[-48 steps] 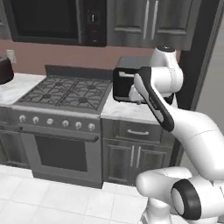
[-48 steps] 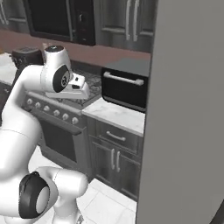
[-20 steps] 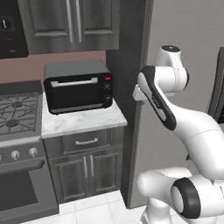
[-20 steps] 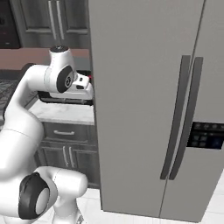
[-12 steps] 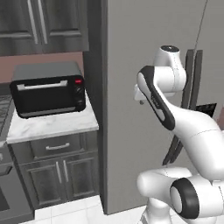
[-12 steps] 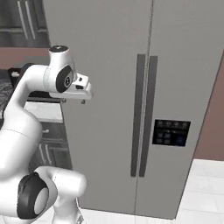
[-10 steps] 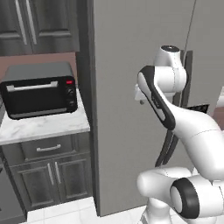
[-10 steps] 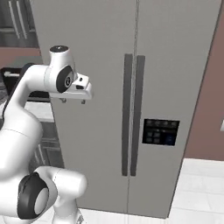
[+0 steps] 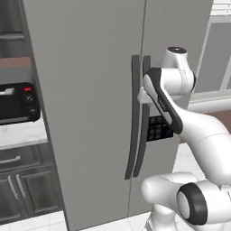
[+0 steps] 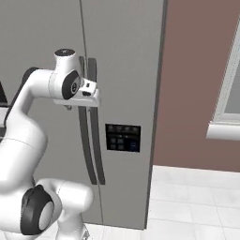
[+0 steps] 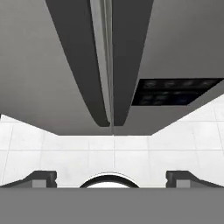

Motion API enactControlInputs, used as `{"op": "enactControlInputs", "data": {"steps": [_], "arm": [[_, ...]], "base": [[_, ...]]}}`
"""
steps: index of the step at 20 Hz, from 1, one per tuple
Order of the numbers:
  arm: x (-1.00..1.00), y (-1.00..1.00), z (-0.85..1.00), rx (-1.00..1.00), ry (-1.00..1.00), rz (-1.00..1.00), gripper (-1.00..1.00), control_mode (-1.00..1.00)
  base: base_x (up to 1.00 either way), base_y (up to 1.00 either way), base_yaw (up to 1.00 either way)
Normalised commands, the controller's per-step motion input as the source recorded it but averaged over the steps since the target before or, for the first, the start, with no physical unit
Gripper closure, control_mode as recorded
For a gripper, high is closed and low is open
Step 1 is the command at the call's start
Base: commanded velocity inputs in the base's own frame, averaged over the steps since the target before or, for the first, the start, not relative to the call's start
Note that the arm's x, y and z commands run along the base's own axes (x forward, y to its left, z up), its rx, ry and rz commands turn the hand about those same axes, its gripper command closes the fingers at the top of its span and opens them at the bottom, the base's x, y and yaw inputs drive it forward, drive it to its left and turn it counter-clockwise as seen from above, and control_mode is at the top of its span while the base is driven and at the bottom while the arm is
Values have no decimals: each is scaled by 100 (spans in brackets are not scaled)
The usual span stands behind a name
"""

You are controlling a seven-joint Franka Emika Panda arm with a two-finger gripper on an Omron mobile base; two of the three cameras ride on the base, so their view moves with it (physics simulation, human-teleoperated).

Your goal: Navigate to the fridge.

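While the base faces it nearly square, the fridge (image 9: pixel 90 103) stands straight ahead of the robot, tall and grey, its long axis upright from the floor tiles (image 10: pixel 197 197) to past the top of both base views. In the right base view the fridge (image 10: pixel 124 70) meets a brown wall (image 10: pixel 197 79) on its right side, with a window (image 10: pixel 229 93) further along; in the left base view a marble counter (image 9: pixel 20 133) with a black toaster oven (image 9: pixel 16 103) sits just beside its left flank.

The relation that matters is the centre seam: the two long dark handles (image 9: pixel 137 117) run vertically, just ahead of the arm's wrist, and the dispenser panel (image 10: pixel 123 138) lies on the right-hand door, below the hand's height. In the hand view the handles (image 11: pixel 103 61) run down the middle, so the hand looks to be lined up with the seam.

The gripper (image 11: pixel 111 178) points down at the floor in front of the doors with its fingertips (image 11: pixel 41 177) spread wide apart and nothing between them. I judge the approach close to done, with perhaps only slight squaring-up left.
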Motion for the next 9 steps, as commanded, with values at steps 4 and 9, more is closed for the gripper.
{"op": "enactControlInputs", "data": {"steps": [4,9], "arm": [[0,0,0,0,0,0,-100,100],[0,0,0,0,0,0,-100,100]], "base": [[0,-4,0],[73,1,0]]}}
